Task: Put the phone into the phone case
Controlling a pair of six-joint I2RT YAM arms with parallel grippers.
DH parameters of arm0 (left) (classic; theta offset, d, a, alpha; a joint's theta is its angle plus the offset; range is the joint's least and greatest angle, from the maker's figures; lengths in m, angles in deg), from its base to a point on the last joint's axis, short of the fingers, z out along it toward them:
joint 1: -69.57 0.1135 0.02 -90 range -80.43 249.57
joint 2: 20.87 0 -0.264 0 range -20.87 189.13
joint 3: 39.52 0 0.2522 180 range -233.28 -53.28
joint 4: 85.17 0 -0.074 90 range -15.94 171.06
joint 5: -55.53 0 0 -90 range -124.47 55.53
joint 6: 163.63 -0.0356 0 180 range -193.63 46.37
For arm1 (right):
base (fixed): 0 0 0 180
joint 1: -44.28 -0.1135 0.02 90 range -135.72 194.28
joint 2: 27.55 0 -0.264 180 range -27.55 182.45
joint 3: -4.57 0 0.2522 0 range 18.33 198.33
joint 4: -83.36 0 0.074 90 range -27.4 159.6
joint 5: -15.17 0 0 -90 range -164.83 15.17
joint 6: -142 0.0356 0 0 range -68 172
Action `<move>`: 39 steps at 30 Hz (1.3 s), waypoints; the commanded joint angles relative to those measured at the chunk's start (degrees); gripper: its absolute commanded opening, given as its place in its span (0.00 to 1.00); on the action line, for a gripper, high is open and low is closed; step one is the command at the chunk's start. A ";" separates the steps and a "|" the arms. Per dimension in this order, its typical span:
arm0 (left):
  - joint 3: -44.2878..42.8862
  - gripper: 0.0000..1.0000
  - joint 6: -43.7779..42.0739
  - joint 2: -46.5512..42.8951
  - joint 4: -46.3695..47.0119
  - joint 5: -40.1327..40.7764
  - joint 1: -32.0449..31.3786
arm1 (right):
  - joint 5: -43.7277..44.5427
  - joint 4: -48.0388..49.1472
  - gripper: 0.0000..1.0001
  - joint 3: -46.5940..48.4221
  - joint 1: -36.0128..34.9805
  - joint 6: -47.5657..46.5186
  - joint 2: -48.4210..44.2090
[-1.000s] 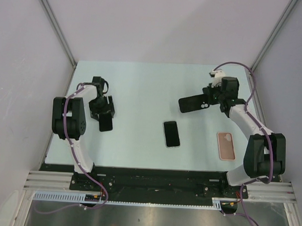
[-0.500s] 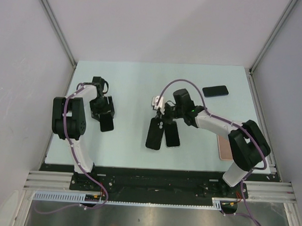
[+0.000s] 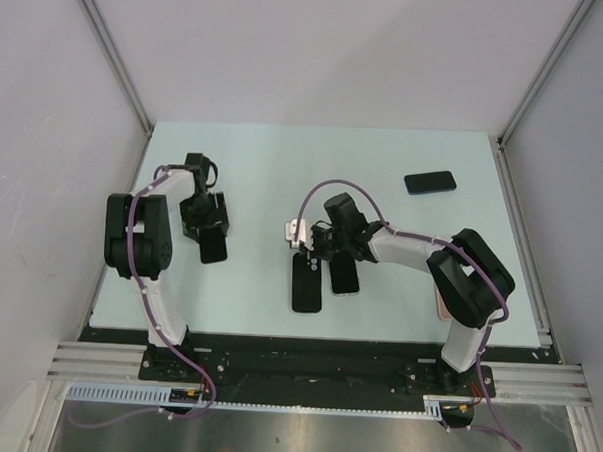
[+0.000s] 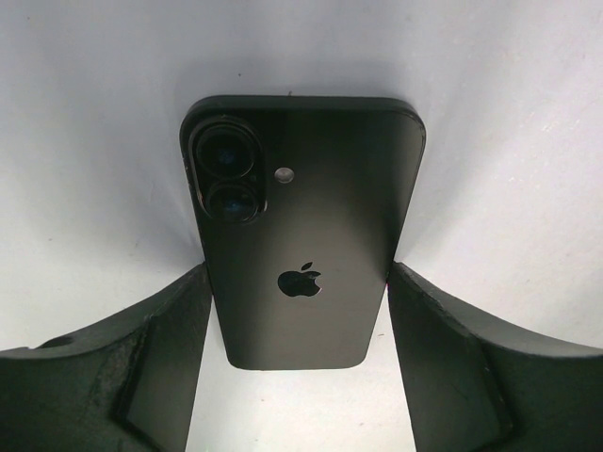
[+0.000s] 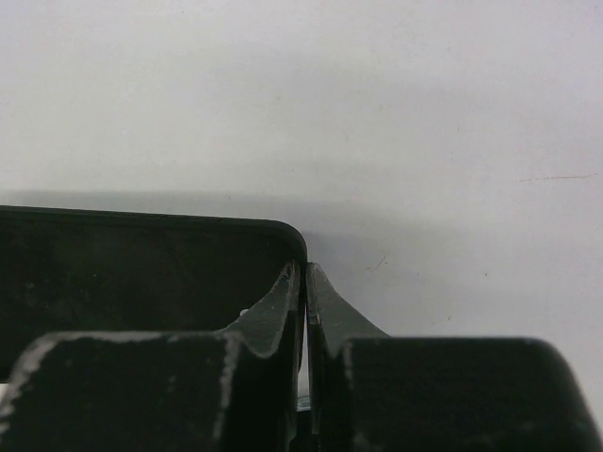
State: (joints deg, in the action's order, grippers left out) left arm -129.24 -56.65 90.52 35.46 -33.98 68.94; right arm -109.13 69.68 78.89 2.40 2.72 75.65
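Observation:
A black phone case (image 3: 306,284) lies on the table just left of a face-up phone (image 3: 344,275) with a pale rim. My right gripper (image 3: 315,255) is at the case's far end, shut on its thin wall. The right wrist view shows that gripper (image 5: 303,268) pinching the case (image 5: 141,273) at its corner rim. At the left lies a black phone (image 3: 213,247), back up. My left gripper (image 4: 299,273) is closed on this phone (image 4: 301,207), its fingers either side of the lower end.
Another black phone-shaped slab (image 3: 430,182) lies at the back right. A pink case (image 3: 439,304) near the front right is mostly hidden under my right arm. The table's right edge runs just beyond it.
My right arm swung from the back right to the middle with the black case and lowered it beside the face-up phone. The black slab at the back right came into view. The left arm stayed put.

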 commanded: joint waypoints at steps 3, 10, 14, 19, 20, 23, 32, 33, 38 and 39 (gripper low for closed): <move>1.52 0.61 0.34 3.48 -0.71 -3.12 -1.05 | 2.14 4.32 0.31 1.41 -0.65 0.75 0.51; 3.27 0.46 0.34 2.60 0.43 -10.85 -1.05 | 5.03 9.58 0.47 1.50 -0.04 16.27 -1.15; 5.47 0.44 0.60 1.29 3.14 -19.19 -0.43 | 10.21 17.40 0.49 1.50 0.75 39.94 -1.60; 9.25 0.41 2.98 0.32 7.28 -27.73 0.27 | 14.00 21.71 0.46 1.41 -0.21 60.23 -0.81; 9.69 0.41 3.24 -0.03 8.15 -29.30 0.27 | 13.83 22.59 0.46 1.50 -0.30 66.88 -0.37; 10.75 0.40 4.29 -0.38 9.57 -31.95 0.27 | 12.25 26.54 0.48 1.50 -1.35 76.04 2.61; 12.33 0.40 4.65 -0.65 10.45 -32.13 0.27 | 11.97 34.99 0.49 1.41 -4.69 86.63 10.71; 12.50 0.40 4.74 -0.56 10.54 -32.39 0.27 | 12.15 35.51 0.50 1.41 -5.13 86.80 11.06; 12.95 0.40 5.09 -0.74 11.24 -32.57 0.27 | 12.86 36.22 0.51 2.37 -6.19 87.95 12.99; 12.95 0.40 5.18 -0.65 11.33 -32.66 0.27 | 13.21 35.27 0.52 2.64 -6.36 88.04 13.34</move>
State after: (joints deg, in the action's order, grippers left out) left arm -118.84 -50.40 87.07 44.88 -69.89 69.56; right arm -97.61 101.78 79.04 -3.22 88.31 87.56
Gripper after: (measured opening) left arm 0.721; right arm 0.510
